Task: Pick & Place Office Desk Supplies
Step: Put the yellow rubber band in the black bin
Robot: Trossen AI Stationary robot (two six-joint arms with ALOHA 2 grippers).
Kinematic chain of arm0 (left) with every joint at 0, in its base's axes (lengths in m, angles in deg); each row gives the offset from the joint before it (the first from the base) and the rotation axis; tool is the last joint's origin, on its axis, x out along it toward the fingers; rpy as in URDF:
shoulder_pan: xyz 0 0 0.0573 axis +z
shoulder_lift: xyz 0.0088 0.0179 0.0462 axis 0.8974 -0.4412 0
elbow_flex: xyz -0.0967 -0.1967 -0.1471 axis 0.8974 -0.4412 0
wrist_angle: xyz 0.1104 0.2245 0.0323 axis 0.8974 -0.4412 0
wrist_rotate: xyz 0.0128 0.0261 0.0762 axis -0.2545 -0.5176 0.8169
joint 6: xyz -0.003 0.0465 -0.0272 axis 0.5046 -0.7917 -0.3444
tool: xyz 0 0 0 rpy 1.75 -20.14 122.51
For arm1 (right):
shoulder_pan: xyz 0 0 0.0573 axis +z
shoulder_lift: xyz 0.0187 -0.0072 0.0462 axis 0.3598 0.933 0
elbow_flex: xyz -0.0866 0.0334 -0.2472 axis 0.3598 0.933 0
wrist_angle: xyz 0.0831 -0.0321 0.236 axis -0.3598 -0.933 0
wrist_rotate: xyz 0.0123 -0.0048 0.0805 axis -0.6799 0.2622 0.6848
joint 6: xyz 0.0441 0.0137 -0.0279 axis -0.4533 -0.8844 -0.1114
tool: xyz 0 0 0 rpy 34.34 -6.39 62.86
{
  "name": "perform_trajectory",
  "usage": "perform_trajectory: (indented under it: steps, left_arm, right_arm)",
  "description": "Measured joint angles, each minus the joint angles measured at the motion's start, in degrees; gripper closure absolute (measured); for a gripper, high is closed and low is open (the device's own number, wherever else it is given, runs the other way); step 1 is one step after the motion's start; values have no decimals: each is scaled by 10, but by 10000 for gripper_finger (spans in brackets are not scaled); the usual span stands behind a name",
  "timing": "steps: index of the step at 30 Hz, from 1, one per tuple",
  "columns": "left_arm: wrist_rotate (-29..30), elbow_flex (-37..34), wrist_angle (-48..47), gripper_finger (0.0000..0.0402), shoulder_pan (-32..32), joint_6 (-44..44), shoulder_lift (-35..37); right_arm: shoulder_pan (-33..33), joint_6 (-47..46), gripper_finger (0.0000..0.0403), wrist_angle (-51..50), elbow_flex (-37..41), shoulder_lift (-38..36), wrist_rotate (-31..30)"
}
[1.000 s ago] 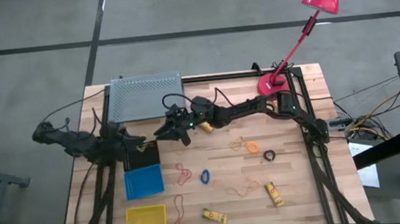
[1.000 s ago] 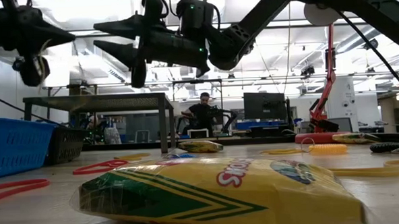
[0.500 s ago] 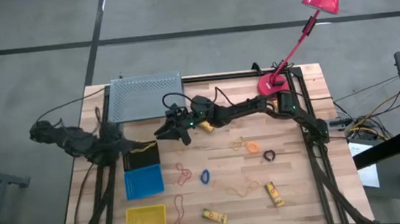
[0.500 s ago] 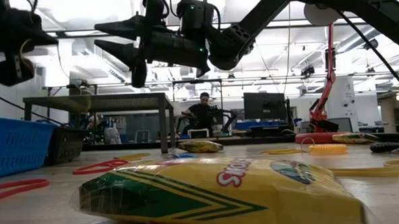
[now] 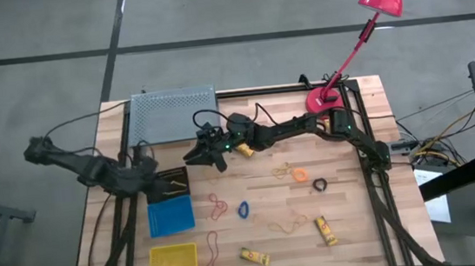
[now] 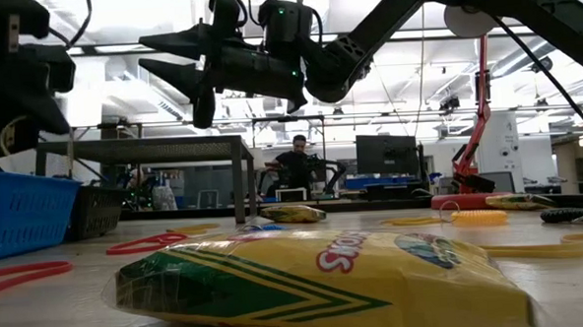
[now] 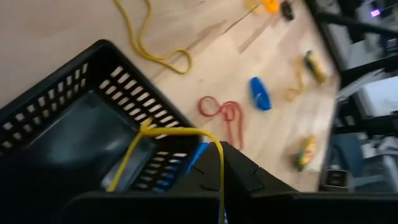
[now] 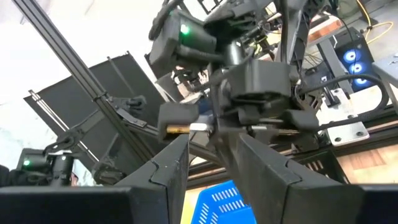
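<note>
My left gripper [image 5: 155, 180] is shut on a thin yellow rubber band [image 7: 186, 132] and tips down over the black bin [image 5: 171, 188]. My right gripper [image 5: 198, 154] hangs open and level above the table, in front of the grey tray, with nothing between its fingers [image 6: 169, 58]. Loose on the wood lie red bands [image 5: 218, 207], a blue ring [image 5: 243, 209], an orange ring [image 5: 300, 175], a black ring [image 5: 319, 184] and yellow tubes [image 5: 254, 256]. My left gripper pinches one end of the yellow band [image 7: 220, 182] between its shut fingers, slanting down from the table's left. The rest of the band loops out past the fingertips, and its free end [image 7: 122, 172] droops slack inside the black bin.
A blue bin [image 5: 170, 216] and a yellow bin [image 5: 173, 263] stand in a row nearer than the black one. A grey mesh tray [image 5: 175, 114] sits at the far left. The pink lamp's base [image 5: 320, 100] stands at the far right. More yellow bands [image 5: 288, 224] lie at centre right.
My left gripper has sunk and tipped downward over the black bin, keeping the yellow band, while its arm has swung out toward the table's left.
</note>
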Motion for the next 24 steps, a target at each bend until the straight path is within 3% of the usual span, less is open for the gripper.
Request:
perform_trajectory:
  steps: [6,18,24]
  left_arm:
    - [0,0,-14,400,0,7,-58]
    - [-15,0,-63,399,0,177,-117]
    - [-15,0,-63,358,0,169,-116]
  right_arm:
    - [0,0,274,0,0,0,0]
    - [0,0,278,-1,0,0,1]
    - [0,0,274,-1,0,0,1]
